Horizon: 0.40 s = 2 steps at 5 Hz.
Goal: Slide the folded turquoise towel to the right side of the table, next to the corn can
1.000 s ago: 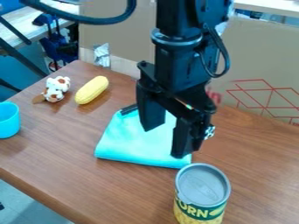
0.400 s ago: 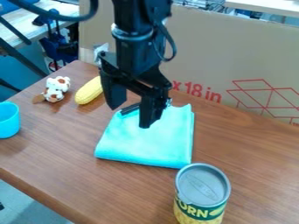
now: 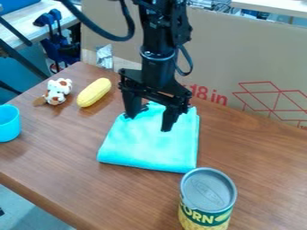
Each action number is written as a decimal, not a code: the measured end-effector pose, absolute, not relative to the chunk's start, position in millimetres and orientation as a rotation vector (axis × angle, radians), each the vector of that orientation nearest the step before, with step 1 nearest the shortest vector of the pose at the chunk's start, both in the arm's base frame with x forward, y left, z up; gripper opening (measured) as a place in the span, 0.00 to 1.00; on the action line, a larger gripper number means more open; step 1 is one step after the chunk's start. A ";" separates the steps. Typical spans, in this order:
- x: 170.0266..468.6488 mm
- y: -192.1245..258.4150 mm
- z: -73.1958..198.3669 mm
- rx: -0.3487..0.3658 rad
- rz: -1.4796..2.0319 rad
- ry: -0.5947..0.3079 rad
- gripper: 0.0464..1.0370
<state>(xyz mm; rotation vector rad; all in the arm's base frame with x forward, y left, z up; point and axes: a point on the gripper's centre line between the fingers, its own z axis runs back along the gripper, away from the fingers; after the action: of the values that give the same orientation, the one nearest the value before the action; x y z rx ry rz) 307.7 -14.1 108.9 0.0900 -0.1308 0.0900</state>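
Camera view: the end effector (image 3: pixel 147 122), fingers parted, was positioned over the upper part of the folded turquoise cloth (image 3: pixel 148 148).

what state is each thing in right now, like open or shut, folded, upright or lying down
hand: open, above the far part of the cloth
cloth: folded, lying flat
can: upright, top closed
blue cup: upright, open at the top
yellow corn: lying on its side
spotted toy: on the table, can't tell if sitting or lying
cardboard: standing up behind the table
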 end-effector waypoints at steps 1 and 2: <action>318.7 -6.0 101.6 0.053 0.143 -0.118 0.96; 329.0 7.3 85.9 0.039 0.199 -0.135 0.96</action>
<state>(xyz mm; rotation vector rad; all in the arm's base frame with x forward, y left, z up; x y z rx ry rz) 329.0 7.3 85.9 0.0393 -0.1346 0.1988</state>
